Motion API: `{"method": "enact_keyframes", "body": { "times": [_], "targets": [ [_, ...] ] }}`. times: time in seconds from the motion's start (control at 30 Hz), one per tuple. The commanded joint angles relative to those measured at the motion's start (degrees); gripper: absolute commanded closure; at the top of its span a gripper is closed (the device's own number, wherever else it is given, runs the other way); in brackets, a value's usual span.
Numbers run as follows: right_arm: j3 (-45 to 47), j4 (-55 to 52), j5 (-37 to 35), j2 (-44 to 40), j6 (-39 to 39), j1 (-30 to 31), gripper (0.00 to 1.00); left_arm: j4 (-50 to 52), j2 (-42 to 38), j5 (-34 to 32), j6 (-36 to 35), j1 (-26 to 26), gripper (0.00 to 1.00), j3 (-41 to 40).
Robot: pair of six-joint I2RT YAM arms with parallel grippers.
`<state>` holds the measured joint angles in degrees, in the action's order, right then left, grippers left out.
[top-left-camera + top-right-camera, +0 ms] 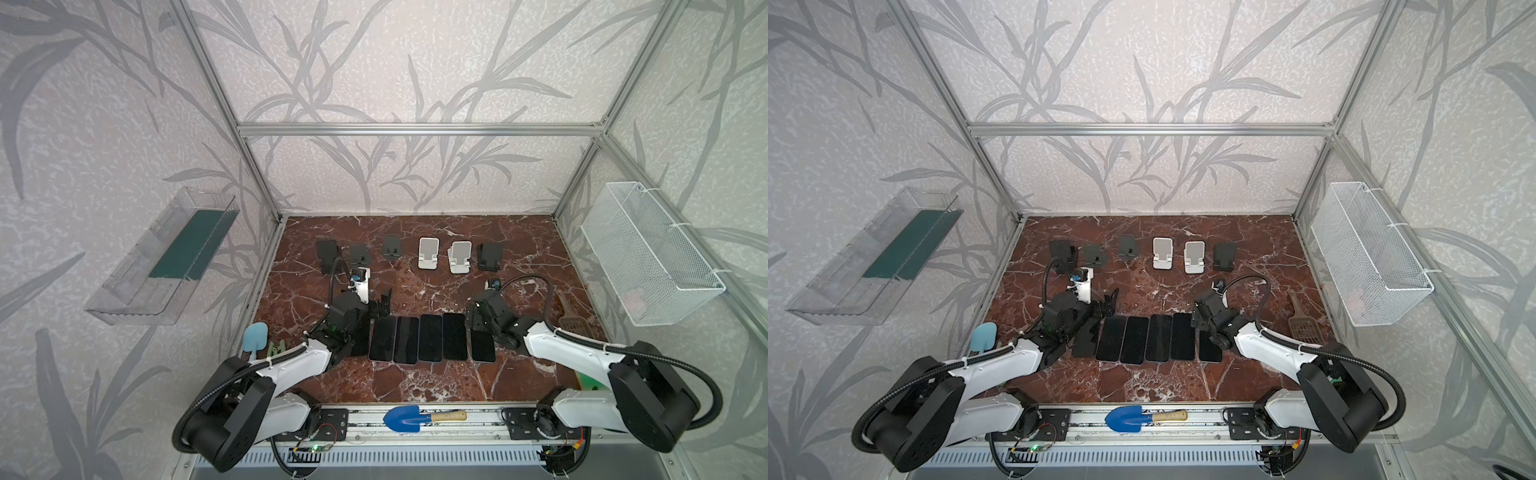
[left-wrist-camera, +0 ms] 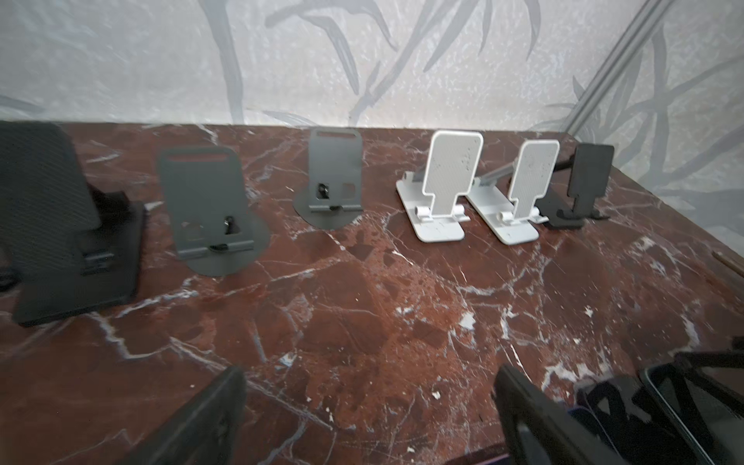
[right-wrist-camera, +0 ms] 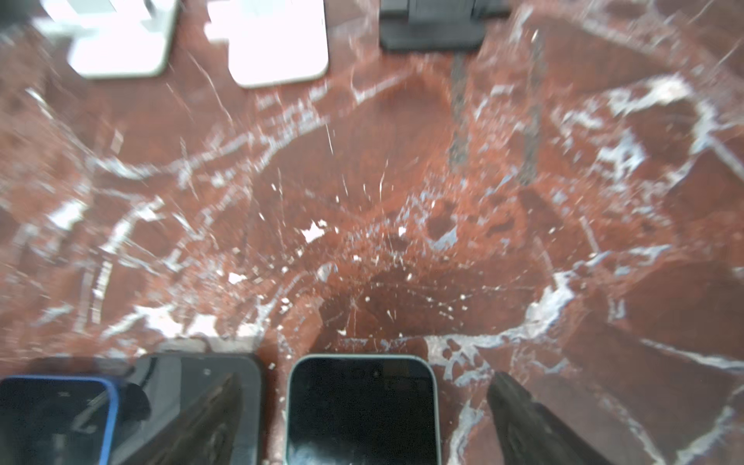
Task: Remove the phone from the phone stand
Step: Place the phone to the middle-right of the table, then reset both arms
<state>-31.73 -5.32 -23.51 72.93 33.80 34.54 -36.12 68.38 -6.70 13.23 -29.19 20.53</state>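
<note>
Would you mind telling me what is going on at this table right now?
Two robot arms are working with phones and stands. All six stands along the back are empty, and six phones lie flat in a row near the front. The right gripper hovers open over the rightmost phone, gripping nothing. The left gripper is open too, near the row's left end.

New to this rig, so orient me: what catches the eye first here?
A row of six dark phones lies flat, side by side, at the front middle of the red marble table. Behind them, along the back, stands a row of six empty phone stands, two of them white. Both arms reach in from the front, the left end effector and the right end effector open near opposite ends of the phone row.
</note>
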Motion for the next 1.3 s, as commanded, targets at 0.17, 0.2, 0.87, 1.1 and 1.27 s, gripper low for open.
{"method": "enact_keyframes", "body": {
  "times": [0.17, 0.2, 0.87, 1.1, 1.27],
  "targets": [
    [-0.7, 0.5, -9.6, -13.0, -10.4, 0.2, 0.00, 0.2, -9.3, -25.0, -3.5, 0.1, 0.01, -0.3],
    [0.2, 2.8, -11.6, -14.7, -13.1, 0.2, 0.00, -1.2, -9.6, -27.8, -4.6, 0.3, 0.01, -1.0],
    [21.9, 61.0, -2.6, -2.2, -37.1, -20.8, 0.01, -17.1, 9.1, -30.8, -18.8, 11.6, 0.01, -2.9],
    [19.3, 76.7, 4.9, 14.4, -40.0, -22.8, 0.01, -28.4, 15.7, -26.2, -21.7, 15.2, 0.01, -4.9],
    [19.1, 83.0, 7.8, 21.3, -39.4, -24.3, 0.01, -38.3, 18.7, -22.1, -20.2, 17.5, 0.01, -8.9]
  ]
}}
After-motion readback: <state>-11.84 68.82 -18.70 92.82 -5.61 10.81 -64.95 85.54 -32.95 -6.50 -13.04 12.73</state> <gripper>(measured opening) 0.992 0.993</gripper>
